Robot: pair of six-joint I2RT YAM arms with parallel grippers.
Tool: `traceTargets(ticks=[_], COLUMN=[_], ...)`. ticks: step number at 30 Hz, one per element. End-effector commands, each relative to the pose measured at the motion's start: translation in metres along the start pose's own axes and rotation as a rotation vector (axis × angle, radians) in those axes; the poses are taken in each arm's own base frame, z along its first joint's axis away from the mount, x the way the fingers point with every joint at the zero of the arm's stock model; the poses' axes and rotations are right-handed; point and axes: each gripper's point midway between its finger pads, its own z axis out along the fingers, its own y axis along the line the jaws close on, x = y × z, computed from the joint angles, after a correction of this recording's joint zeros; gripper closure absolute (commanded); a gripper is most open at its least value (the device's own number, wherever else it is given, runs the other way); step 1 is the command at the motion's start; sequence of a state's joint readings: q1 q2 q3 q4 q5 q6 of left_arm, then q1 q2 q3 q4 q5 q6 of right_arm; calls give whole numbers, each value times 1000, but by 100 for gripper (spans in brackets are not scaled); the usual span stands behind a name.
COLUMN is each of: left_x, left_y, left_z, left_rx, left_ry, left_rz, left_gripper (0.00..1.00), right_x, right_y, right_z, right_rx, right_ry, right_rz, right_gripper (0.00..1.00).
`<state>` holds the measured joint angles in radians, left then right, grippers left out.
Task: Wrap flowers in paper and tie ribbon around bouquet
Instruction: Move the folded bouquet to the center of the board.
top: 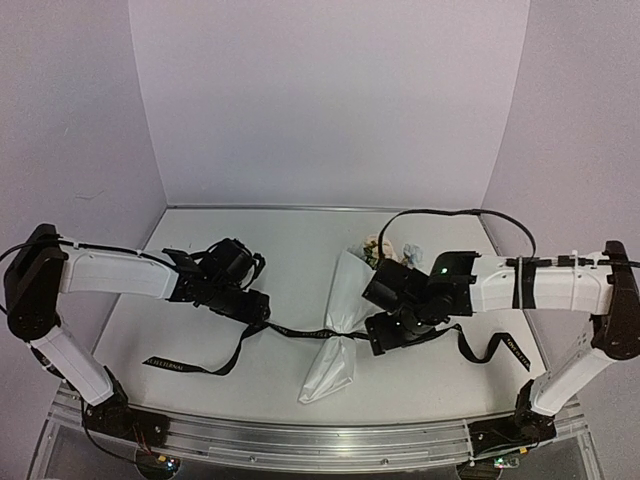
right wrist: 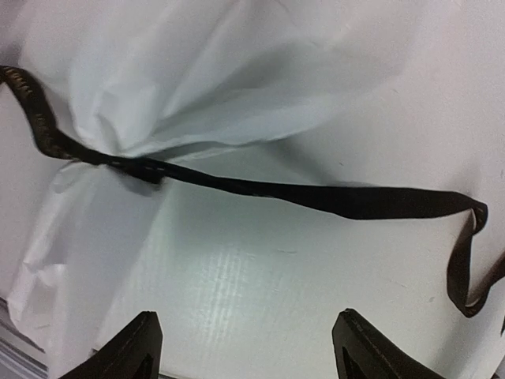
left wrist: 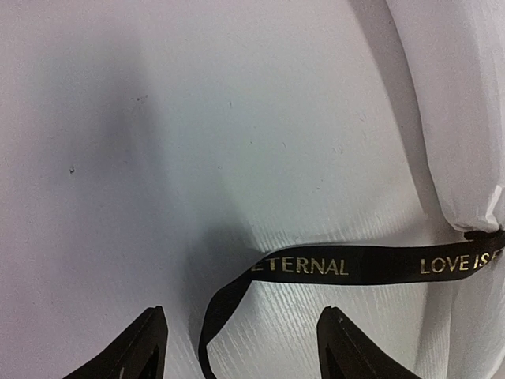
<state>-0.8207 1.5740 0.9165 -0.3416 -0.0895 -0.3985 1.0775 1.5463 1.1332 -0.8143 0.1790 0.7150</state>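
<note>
The bouquet (top: 343,300) is lying mid-surface, long axis running near to far; the ribbon (top: 295,334) is cinching its waist, trailing left and right; left gripper (left wrist: 242,320) and right gripper (right wrist: 246,317) are flanking it, both gaping wide, holding nothing; the right is sitting nearer.
</note>
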Motion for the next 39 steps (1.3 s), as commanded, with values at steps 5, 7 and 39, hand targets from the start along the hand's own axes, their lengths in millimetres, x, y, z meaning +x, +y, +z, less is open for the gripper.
traceTargets(ticks=[5,7,39], left_x=[-6,-4,21], left_y=[20,22,-59], left_z=[-24,-24,19], left_rx=[-3,0,236], left_ry=[-46,-43,78], left_rz=[-94,-100,256], left_gripper=[32,32,41], right_x=[-28,-24,46], right_y=[72,78,33], right_z=[-16,-11,-3], right_rx=[-38,-35,-42], right_ry=[-165,-146,46], right_rz=[-101,-115,-156], right_gripper=[19,18,69])
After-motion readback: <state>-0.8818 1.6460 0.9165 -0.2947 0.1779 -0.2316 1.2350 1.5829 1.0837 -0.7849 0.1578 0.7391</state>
